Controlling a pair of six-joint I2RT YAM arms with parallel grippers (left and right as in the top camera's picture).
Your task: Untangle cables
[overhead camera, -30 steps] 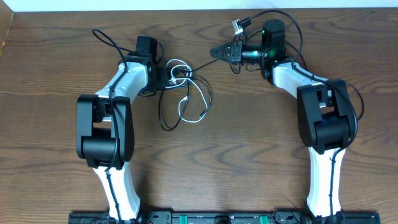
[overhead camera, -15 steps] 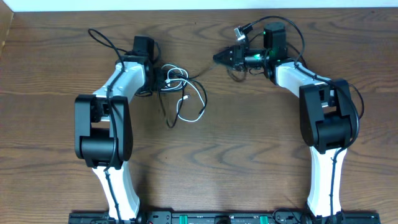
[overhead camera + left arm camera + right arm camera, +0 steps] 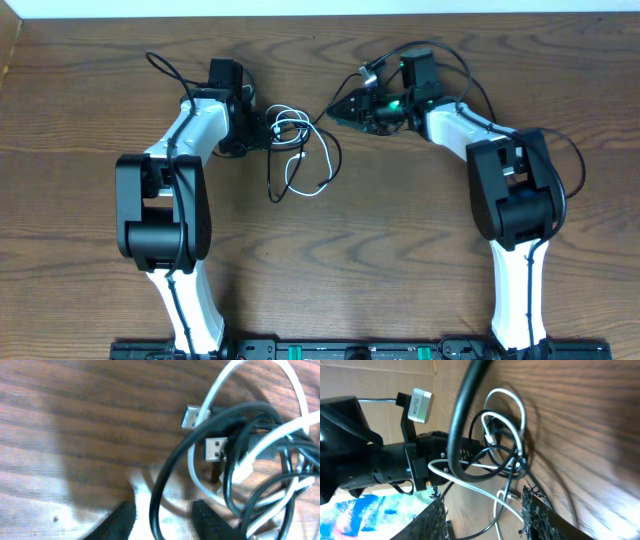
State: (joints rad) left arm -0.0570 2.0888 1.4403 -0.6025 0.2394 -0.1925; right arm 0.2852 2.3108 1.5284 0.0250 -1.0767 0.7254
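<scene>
A tangle of thin black and white cables (image 3: 298, 150) lies in the upper middle of a dark brown wooden table (image 3: 400, 260), between two robot grippers.

Nearest the frame's centre hang loose loops of white cord (image 3: 303, 168) and black cord (image 3: 272, 182). Above them, the left gripper (image 3: 262, 128) sits at the tangle's left edge, released. In its wrist view a black loop runs loose between its fingers, just below two silver USB plugs (image 3: 216, 449). The right gripper (image 3: 340, 108), upper right of the tangle, is also released, with a black cord running past it.
</scene>
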